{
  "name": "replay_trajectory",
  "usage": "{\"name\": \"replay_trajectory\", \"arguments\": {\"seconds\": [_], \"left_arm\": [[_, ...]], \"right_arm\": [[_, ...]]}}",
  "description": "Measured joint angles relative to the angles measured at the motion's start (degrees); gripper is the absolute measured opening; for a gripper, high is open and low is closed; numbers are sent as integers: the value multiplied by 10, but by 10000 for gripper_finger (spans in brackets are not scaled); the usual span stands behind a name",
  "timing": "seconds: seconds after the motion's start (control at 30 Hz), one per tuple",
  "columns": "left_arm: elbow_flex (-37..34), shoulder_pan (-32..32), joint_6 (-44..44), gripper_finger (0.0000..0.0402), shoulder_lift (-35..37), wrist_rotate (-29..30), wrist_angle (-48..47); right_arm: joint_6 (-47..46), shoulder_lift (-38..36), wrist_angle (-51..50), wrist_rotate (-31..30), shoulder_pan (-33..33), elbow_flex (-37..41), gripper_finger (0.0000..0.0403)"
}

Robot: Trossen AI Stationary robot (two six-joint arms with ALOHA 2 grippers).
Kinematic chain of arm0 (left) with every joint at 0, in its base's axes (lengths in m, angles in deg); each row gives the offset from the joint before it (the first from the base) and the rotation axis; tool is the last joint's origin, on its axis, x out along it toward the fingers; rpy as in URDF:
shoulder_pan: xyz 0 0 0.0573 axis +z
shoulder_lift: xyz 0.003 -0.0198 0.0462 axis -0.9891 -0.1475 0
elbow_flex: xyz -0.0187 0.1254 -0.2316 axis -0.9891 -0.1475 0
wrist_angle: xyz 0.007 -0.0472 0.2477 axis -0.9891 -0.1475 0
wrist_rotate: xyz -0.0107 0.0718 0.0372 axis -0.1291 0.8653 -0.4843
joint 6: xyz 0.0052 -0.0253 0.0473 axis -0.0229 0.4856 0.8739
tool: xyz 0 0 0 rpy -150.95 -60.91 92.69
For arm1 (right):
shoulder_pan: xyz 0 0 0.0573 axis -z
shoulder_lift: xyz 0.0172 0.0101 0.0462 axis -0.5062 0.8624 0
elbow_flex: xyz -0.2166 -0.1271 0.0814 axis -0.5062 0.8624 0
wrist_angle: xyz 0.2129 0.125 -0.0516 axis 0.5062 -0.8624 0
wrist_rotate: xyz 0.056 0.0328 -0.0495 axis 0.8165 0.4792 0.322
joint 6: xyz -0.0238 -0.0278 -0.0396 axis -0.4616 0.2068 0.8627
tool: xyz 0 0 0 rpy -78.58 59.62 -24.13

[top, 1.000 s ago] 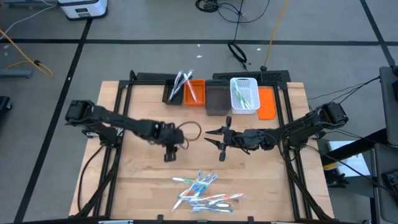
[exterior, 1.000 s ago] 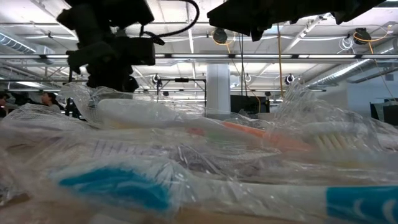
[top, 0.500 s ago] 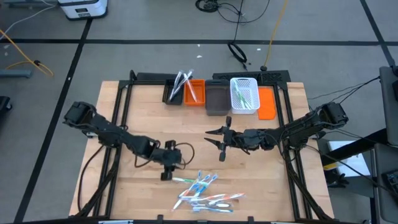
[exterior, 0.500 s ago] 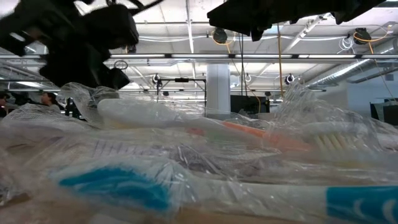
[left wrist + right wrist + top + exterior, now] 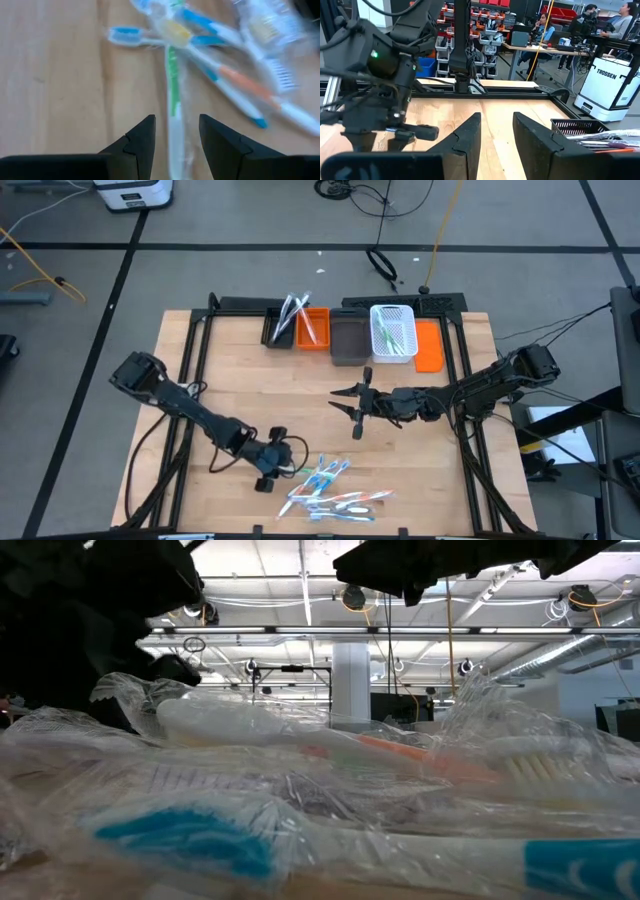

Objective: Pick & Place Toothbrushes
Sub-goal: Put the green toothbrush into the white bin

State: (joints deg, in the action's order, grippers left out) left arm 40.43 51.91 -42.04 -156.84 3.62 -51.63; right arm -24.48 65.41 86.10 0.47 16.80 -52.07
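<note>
A pile of thin toothbrushes [image 5: 325, 485] in white, blue, green and orange, some in clear wrappers, lies on the wooden table near its front edge and fills the low view [image 5: 300, 800]. My left gripper [image 5: 266, 480] hangs open at the pile's left end, tipped downward. Its fingers [image 5: 145, 135] stand on either side of a green-and-white toothbrush [image 5: 173, 100] without touching it. My right gripper [image 5: 346, 413] waits open above mid-table, holding nothing [image 5: 496, 132].
A row of bins stands at the far edge: a black bin [image 5: 279, 326] and an orange bin [image 5: 314, 330] with toothbrushes, a dark grey bin [image 5: 349, 340], a white basket [image 5: 393, 332] and an orange tray [image 5: 430, 346]. Bare wood lies between bins and pile.
My left gripper has swung from mid-table toward the near edge and down to the left end of the toothbrush pile, tipping further downward. Its fingers have stayed open. The toothbrushes have not moved.
</note>
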Motion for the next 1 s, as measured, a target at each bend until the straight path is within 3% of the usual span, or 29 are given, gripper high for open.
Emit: {"name": "replay_trajectory", "arguments": {"seconds": [0.67,1.0], "left_arm": [[0,-2,-38,154,-18,1,13],[2,-2,-46,153,-63,3,37]], "right_arm": [[0,0,0,0,0,0,105],[0,0,0,0,0,0,105]]}}
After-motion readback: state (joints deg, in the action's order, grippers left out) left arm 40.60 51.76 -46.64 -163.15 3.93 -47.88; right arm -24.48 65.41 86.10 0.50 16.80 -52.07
